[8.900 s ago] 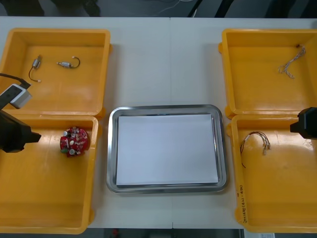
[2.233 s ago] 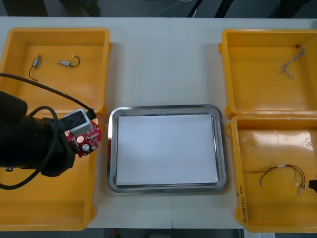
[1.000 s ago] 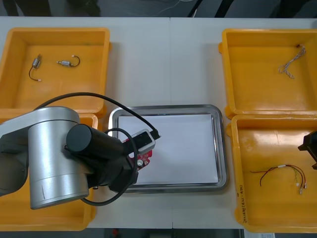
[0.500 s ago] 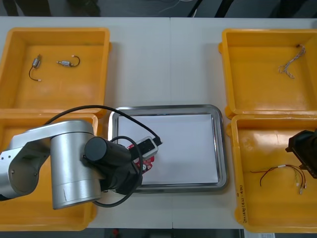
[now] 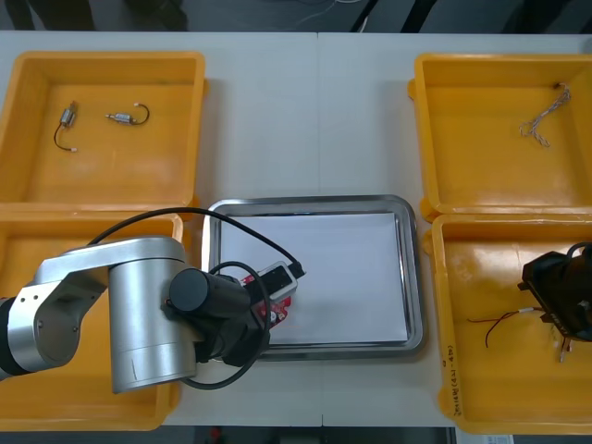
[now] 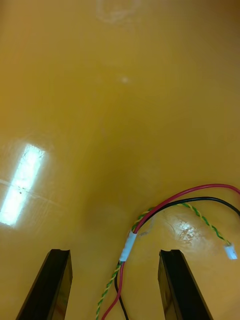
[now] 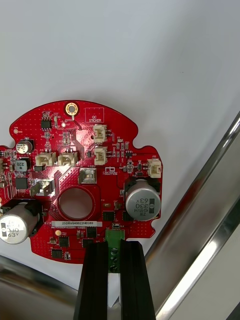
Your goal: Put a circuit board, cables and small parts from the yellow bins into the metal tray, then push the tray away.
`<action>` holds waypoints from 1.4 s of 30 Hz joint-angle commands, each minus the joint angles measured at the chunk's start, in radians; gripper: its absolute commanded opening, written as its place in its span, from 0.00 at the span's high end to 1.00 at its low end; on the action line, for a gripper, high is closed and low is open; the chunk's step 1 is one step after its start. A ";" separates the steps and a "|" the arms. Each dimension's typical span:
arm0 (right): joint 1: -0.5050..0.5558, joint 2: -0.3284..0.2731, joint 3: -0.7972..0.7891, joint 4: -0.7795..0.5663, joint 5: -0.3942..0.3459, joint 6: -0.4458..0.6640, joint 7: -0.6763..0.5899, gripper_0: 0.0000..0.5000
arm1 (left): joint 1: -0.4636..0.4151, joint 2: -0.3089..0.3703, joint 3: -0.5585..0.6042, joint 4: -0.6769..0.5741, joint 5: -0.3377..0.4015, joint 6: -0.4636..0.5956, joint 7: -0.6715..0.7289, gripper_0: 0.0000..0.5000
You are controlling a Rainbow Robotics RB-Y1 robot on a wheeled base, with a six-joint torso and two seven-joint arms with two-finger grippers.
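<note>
My left hand (image 7: 114, 250) is clenched on the green connector at the board's (image 7: 90, 150) edge, and the board sits over the white inside of the tray (image 7: 210, 200), close to the tray's near left corner. I cannot tell whether it rests on the white or hangs just above it. I judge the first item almost delivered: it is inside the rim and only wants letting go.

My right hand (image 6: 114, 255) is low in the near right bin (image 5: 444, 370), its fingers spread wide with the white sleeve of the red and yellow cable (image 6: 170, 200) lying between them. Nothing is gripped there yet, so that cable is lined up but not picked.

The rest looks untouched. The twisted cable (image 5: 536, 120) lies in the far right bin (image 5: 421, 139), and two small parts (image 5: 128, 117) with their curled leads lie in the far left bin (image 5: 199, 111). Apart from the board, the tray holds nothing, and it stands on the surface (image 5: 314, 120) between the bins, not pushed away.

So by my reckoning I am early in the job: one item at the point of release, one about to be taken, then the other cable, the small parts, and the push at the end
</note>
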 commanded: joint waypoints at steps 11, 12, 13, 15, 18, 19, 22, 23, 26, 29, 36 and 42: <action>0.022 0.028 0.046 0.002 0.022 -0.075 -0.077 0.00 | -0.022 0.036 -0.052 -0.045 -0.025 -0.023 0.122 1.00; 0.030 0.027 0.049 0.002 0.022 -0.087 -0.078 0.00 | -0.019 0.039 -0.052 -0.048 -0.030 -0.023 0.122 1.00; 0.033 0.028 0.051 0.002 0.022 -0.093 -0.078 0.00 | -0.019 0.041 -0.051 -0.050 -0.031 -0.023 0.124 1.00; 0.039 0.028 0.054 0.002 0.024 -0.101 -0.080 0.00 | -0.019 0.044 -0.052 -0.050 -0.033 -0.023 0.125 1.00; 0.049 0.028 0.061 0.002 0.027 -0.105 -0.081 0.00 | -0.017 0.044 -0.052 -0.050 -0.041 -0.023 0.128 1.00; 0.052 0.027 0.061 0.002 0.027 -0.105 -0.081 0.00 | -0.016 0.044 -0.052 -0.051 -0.050 -0.023 0.128 1.00; 0.056 0.027 0.061 0.002 0.030 -0.105 -0.078 0.00 | -0.011 0.044 -0.052 -0.053 -0.062 -0.025 0.133 0.73; 0.058 0.024 0.061 0.002 0.031 -0.105 -0.077 0.00 | -0.011 0.045 -0.051 -0.053 -0.065 -0.025 0.136 0.39; 0.061 0.024 0.061 0.002 0.036 -0.107 -0.077 0.00 | -0.011 0.044 -0.052 -0.053 -0.071 -0.031 0.147 0.00; 0.065 0.024 0.061 0.002 0.047 -0.114 -0.081 0.00 | -0.011 0.044 -0.051 -0.054 -0.079 -0.033 0.158 0.00; 0.082 0.024 0.074 0.002 0.068 -0.151 -0.084 0.00 | -0.011 0.047 -0.045 -0.067 -0.082 -0.033 0.181 0.00; 0.093 0.024 0.094 0.002 0.073 -0.162 -0.100 0.00 | -0.011 0.051 -0.011 -0.083 -0.065 -0.020 0.196 0.00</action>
